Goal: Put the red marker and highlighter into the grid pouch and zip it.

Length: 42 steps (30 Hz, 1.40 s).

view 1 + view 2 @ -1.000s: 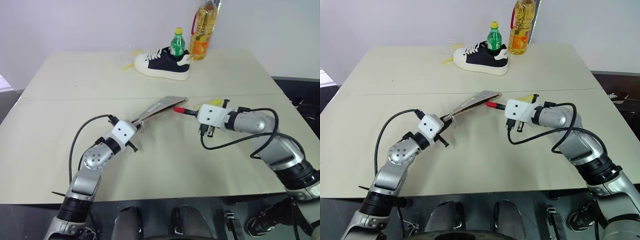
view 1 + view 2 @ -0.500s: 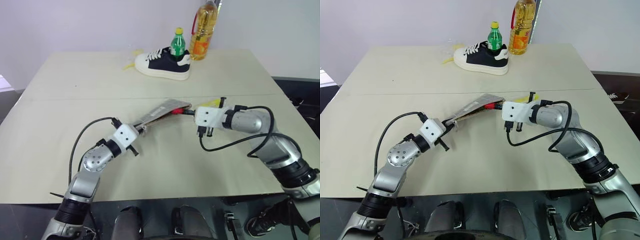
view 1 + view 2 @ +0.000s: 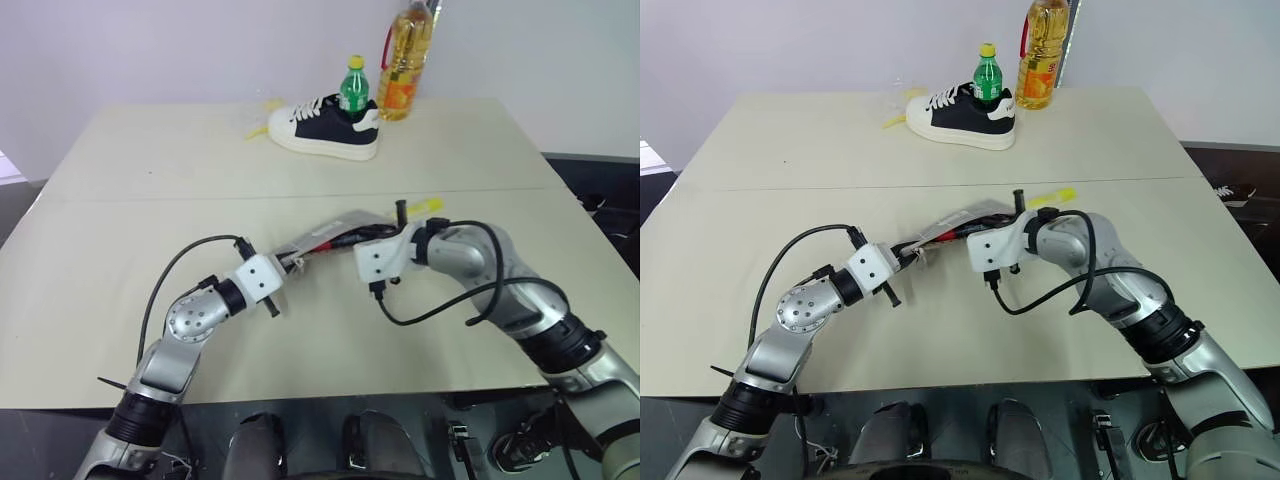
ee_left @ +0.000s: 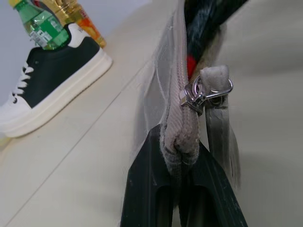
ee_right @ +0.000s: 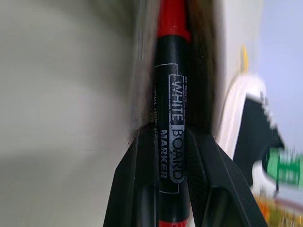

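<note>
Grid pouch (image 3: 322,237) is lifted off my table (image 3: 120,250), its near zipper end pinched in the closed left pincer (image 3: 285,266). My right pincer (image 5: 173,142) grips the red marker (image 5: 171,118), tip poking into the pouch mouth. Just beyond lies the highlighter (image 3: 427,205); farther back stand a shoe (image 3: 322,127) and bottles.

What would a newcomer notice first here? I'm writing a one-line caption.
Mid-table, the right gripper pushes the red marker into the open mouth of the grid pouch, whose end the left gripper pinches shut. At the far edge, a green bottle stands inside a black-and-white sneaker.
</note>
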### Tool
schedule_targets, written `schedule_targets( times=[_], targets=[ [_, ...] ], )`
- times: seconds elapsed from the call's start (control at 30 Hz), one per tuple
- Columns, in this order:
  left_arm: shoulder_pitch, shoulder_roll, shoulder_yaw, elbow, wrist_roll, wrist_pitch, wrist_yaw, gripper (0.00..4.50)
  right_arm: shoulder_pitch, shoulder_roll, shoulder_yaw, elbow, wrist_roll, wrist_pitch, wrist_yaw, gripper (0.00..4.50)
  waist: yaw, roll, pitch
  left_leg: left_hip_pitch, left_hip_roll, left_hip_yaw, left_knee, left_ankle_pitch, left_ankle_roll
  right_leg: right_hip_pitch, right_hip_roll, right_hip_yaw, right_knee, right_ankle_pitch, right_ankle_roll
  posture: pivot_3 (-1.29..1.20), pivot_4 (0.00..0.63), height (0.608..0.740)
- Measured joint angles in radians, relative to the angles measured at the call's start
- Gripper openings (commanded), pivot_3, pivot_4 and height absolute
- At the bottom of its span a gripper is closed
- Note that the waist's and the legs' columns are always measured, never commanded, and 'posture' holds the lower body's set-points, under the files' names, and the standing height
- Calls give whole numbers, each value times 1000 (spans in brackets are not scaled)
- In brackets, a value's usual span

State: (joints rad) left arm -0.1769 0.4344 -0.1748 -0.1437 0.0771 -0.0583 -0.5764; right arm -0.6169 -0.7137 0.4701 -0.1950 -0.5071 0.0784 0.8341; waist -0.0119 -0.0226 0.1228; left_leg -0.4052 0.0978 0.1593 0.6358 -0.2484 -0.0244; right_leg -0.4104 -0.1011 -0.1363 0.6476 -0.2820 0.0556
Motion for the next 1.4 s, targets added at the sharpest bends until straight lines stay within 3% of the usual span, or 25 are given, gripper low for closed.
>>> schedule_targets(
  times=[0.1, 0.33, 0.43, 0.57, 0.6, 0.67, 0.77, 0.83, 0.93, 1.1, 1.27, 1.4],
  targets=[
    [2, 1, 1, -3, 0, 0, -3, 0, 0, 7, -2, 2, -2, -12, 1, 252, 0, 0, 0, 0, 0, 0, 2, 0, 0, 1, 0, 0, 0, 0, 0, 0, 150, 705],
    [20, 3, 1, -20, 3, 9, 6, 0, 0, 22, -43, 4, 62, -37, 30, 3694, -1, 0, 0, 0, 1, -1, 2, 0, 0, 1, 0, 0, 1, 0, 0, 0, 150, 705],
    [22, 3, 10, -20, 3, 17, 26, 0, 0, 58, -122, 1, 179, 30, 62, 3694, -1, 0, 0, 0, 1, -1, 2, 0, 0, 1, 0, 0, 1, 0, 0, 0, 150, 705],
    [22, 4, 54, -6, 24, 36, 89, 0, -36, 134, -280, -12, 396, 291, 98, 3694, -3, 0, 0, 0, 1, -2, 4, 0, 0, 1, 0, 0, 2, 0, 0, 0, 150, 705],
    [20, 2, 63, -4, 27, 43, 104, 0, -65, 167, -318, 1, 435, 372, 83, 3974, -5, 0, 0, 0, 1, -2, 5, 0, 0, 1, 1, 0, 2, 0, 0, 0, 150, 705],
    [15, -3, 80, 8, 37, 56, 136, 0, -150, 234, -401, 57, 488, 565, 13, 4467, -5, 0, 0, 0, 2, -3, 6, 0, 0, 2, 2, 0, 3, 1, -1, 0, 150, 705],
    [17, -1, 89, 19, 53, 70, 163, 0, -210, 299, -471, 169, 487, 806, -141, 4467, 1, 0, -1, 0, 2, -2, 7, 0, 1, 2, 1, 0, 3, 0, -1, 0, 150, 705],
    [15, -1, 93, 25, 61, 73, 174, 0, -217, 407, -551, 273, 463, 911, -330, 4467, -2, 0, -1, -2, 2, -1, 7, 0, 1, 1, 1, 0, 3, 0, -1, 0, 150, 705],
    [14, -3, 93, 28, 64, 75, 178, 0, -224, 510, -632, 373, 443, 976, -544, 4467, -3, 3, 1, -3, 2, 0, 7, 0, 0, -2, 1, 0, 4, 1, -1, 0, 150, 705],
    [7, -7, 89, 36, 65, 76, 180, 0, -395, 643, -872, 552, 459, 1049, -883, 4467, -7, 4, 2, -3, 2, 1, 7, 0, -1, -2, 2, 0, 4, 1, -1, 0, 150, 705],
    [7, -8, 89, 39, 64, 75, 180, 0, -500, 678, -1065, 768, 531, 1008, -1108, 4467, -8, 4, 2, -3, 2, 1, 6, 0, 0, -1, 2, 0, 4, 1, -1, 0, 150, 705],
    [8, -11, 89, 39, 64, 74, 179, 0, -554, 672, -1121, 1000, 576, 864, -1238, 4467, -11, 4, 2, -3, 2, 1, 6, 0, 0, -1, 2, 0, 4, 0, -1, 0, 150, 705]
  ],
)
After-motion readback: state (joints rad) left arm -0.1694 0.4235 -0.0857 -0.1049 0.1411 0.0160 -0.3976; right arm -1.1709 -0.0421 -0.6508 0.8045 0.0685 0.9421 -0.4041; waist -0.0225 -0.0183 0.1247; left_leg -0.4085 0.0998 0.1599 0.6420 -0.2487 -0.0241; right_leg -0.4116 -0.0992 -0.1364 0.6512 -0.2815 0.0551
